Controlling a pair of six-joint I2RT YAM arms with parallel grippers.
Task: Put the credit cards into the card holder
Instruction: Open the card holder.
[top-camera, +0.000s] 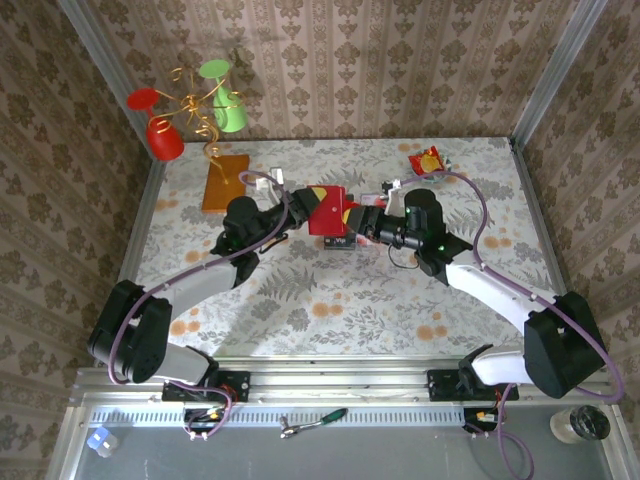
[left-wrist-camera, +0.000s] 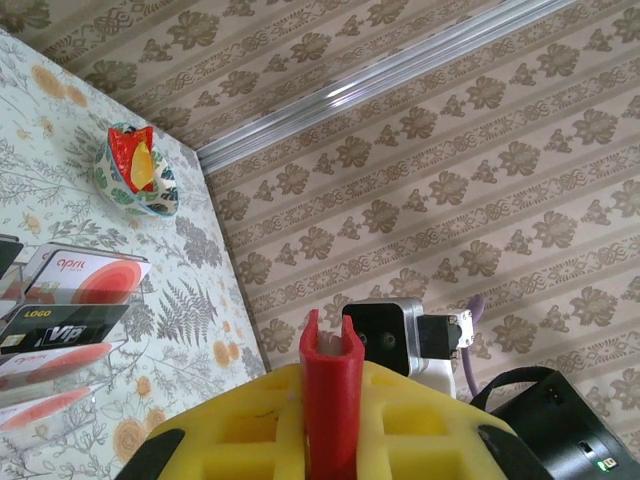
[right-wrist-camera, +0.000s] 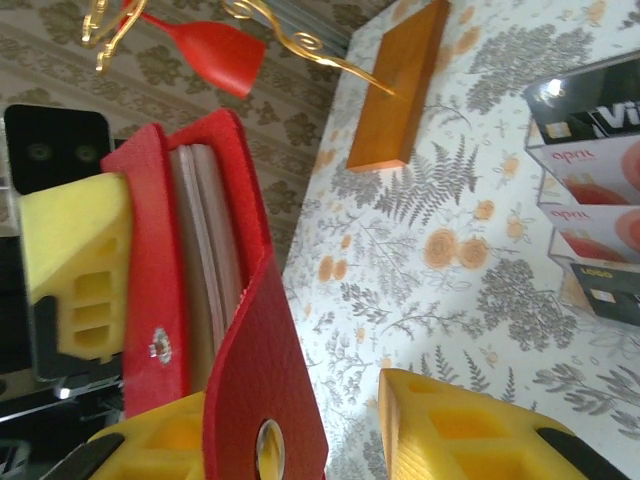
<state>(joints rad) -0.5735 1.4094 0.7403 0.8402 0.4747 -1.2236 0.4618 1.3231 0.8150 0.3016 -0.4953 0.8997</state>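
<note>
At mid-table, left gripper (top-camera: 299, 209) clamps the card holder (top-camera: 328, 210); right gripper (top-camera: 356, 219) (jaws apart) touches its flap.

light: bright, even | shadows: soft under arms | near foam blurred in wrist views

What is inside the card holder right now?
The card holder, clamped by the left gripper, stands ajar. Between its red covers show pale pocket leaves, edge-on. Their faces are covered, so whether any card is in them cannot be told.
</note>
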